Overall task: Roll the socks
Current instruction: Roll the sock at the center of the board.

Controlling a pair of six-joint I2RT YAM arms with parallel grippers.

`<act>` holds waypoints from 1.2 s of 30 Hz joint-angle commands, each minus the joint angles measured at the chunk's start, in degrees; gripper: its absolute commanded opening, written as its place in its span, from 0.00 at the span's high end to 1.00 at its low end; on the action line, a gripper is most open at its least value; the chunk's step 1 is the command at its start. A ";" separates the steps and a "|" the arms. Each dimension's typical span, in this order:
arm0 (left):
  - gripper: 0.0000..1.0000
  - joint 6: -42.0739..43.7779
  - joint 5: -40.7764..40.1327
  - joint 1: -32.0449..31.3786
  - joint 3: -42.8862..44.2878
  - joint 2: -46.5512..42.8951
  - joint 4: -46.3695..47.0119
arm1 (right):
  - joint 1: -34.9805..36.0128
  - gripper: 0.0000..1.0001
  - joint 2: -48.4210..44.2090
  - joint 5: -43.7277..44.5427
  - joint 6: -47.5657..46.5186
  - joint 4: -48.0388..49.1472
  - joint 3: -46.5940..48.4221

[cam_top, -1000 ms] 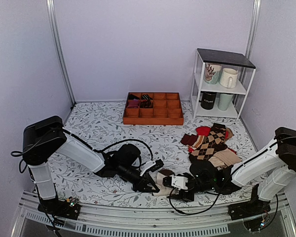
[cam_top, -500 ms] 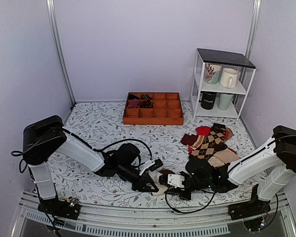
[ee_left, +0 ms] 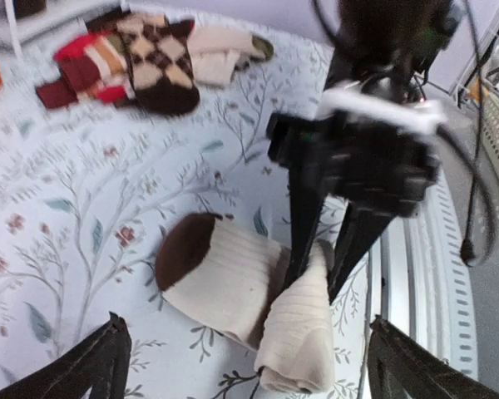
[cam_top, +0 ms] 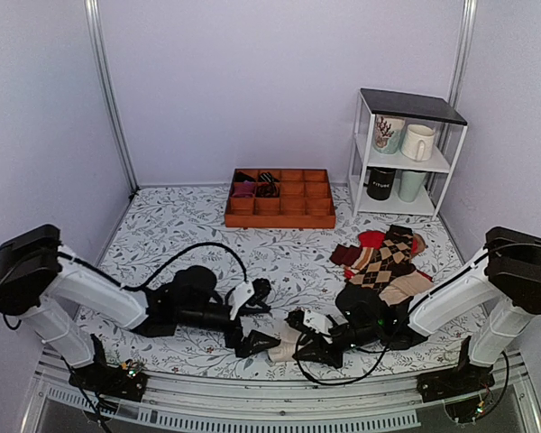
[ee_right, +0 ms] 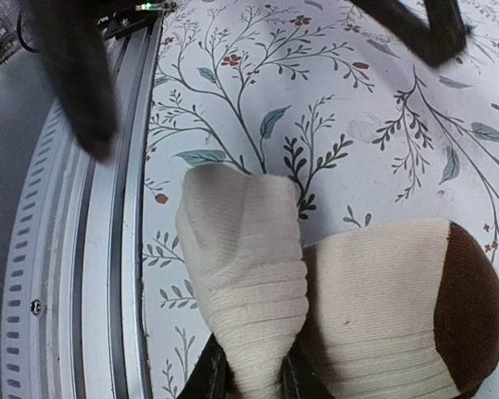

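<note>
The socks (cam_top: pixel 284 343) lie near the table's front edge. They are cream-white with a dark brown toe (ee_left: pixel 185 247) and partly rolled into a bundle (ee_left: pixel 303 337). My right gripper (cam_top: pixel 296 345) is shut on the bundle's narrow end; its fingers (ee_left: pixel 303 224) pinch the fabric from above. The right wrist view has the pinched cream fold (ee_right: pixel 249 283) between my own fingers (ee_right: pixel 209 378), beside the flat sock (ee_right: pixel 382 307). My left gripper (cam_top: pixel 257 316) stands wide open just left of the socks, touching nothing. Its fingers (ee_left: pixel 100 366) frame the bundle in the left wrist view.
A pile of argyle, red and tan socks (cam_top: pixel 383 262) lies right of centre. An orange compartment tray (cam_top: pixel 279 212) sits at the back. A white shelf with mugs (cam_top: pixel 406 153) stands back right. The metal front rail (cam_top: pixel 252 401) runs close to the socks.
My left gripper has let go of the socks, opened wide and drawn back to the left. My right gripper has closed on the rolled end and shifted slightly left.
</note>
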 commanded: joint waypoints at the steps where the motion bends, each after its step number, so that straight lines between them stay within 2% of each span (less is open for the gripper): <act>1: 0.01 9.62 -21.40 -5.44 -10.28 -9.41 22.29 | -1.95 0.89 4.58 -9.26 8.63 -4.05 -3.32; 4: 0.00 11.95 -23.39 -5.22 -14.39 -9.52 31.15 | -2.63 0.90 7.17 -12.52 10.84 -2.89 -3.20; 7: 0.00 11.19 -15.99 -4.59 -17.01 -8.03 38.31 | -3.70 0.89 9.51 -15.02 11.93 -2.79 -2.46; 8: 0.01 11.95 -11.97 -4.59 -16.52 -7.42 36.94 | -4.34 0.90 10.05 -15.76 12.52 -2.87 -2.31; 10: 0.14 12.78 -7.98 -4.92 -14.10 -5.89 30.81 | -5.20 0.90 10.39 -17.15 13.26 -2.94 -2.19; 12: 0.23 13.36 -5.76 -5.30 -12.44 -3.21 27.20 | -5.69 0.90 10.32 -18.01 13.94 -3.57 -2.07; 17: 0.24 12.56 -2.28 -6.13 -13.81 1.08 31.07 | -6.24 0.90 11.14 -18.38 14.53 -6.09 -1.04; 21: 0.31 12.76 -2.71 -7.53 -13.63 1.77 27.50 | -6.75 0.90 11.64 -18.33 14.17 -7.19 -0.60; 26: 0.31 13.31 -3.39 -8.86 -13.54 3.81 28.15 | -7.05 0.90 12.50 -18.61 14.07 -7.53 -0.13; 32: 0.37 13.18 -3.12 -10.58 -13.33 5.69 27.92 | -7.65 0.90 12.65 -18.70 14.29 -8.61 0.51; 36: 0.37 13.67 -4.61 -11.24 -11.71 7.82 25.43 | -7.60 0.90 12.75 -18.79 14.04 -9.38 0.69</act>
